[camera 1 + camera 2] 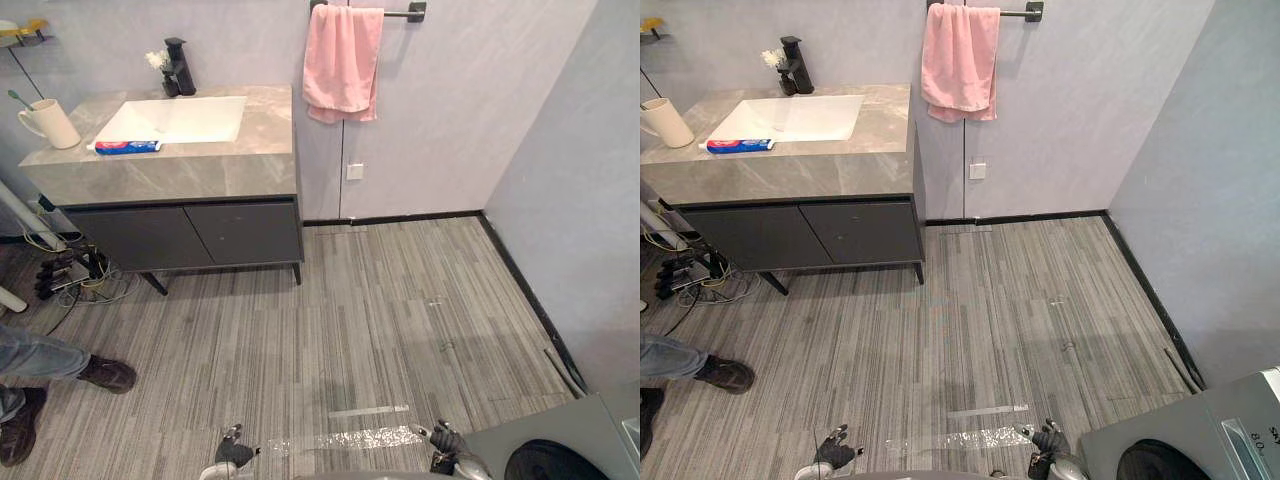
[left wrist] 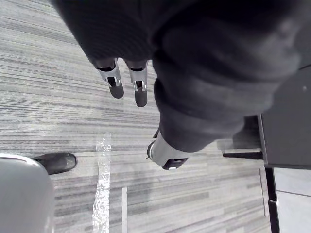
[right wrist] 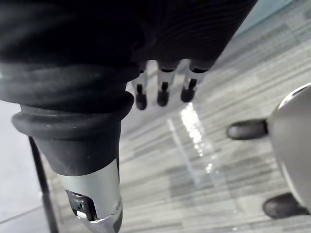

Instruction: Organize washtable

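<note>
A grey stone washtable (image 1: pixel 200 170) with a white sink (image 1: pixel 175 118) stands at the upper left, far ahead of me. On it lie a toothpaste tube (image 1: pixel 127 147) by the sink's front edge and a cream mug (image 1: pixel 48 122) with a toothbrush (image 1: pixel 20 98) at the left end. A black tap (image 1: pixel 180 68) stands behind the sink. My left hand (image 1: pixel 232 455) and right hand (image 1: pixel 447 442) hang low at the bottom of the eye views, over the floor. In each wrist view the fingers (image 2: pixel 127 80) (image 3: pixel 163 87) hang straight and hold nothing.
A pink towel (image 1: pixel 342 62) hangs on a wall rail right of the washtable. A person's shoes (image 1: pixel 105 373) stand at the lower left. Cables and a power strip (image 1: pixel 65 275) lie under the cabinet's left end. A grey washing machine (image 1: pixel 560 445) fills the lower right corner.
</note>
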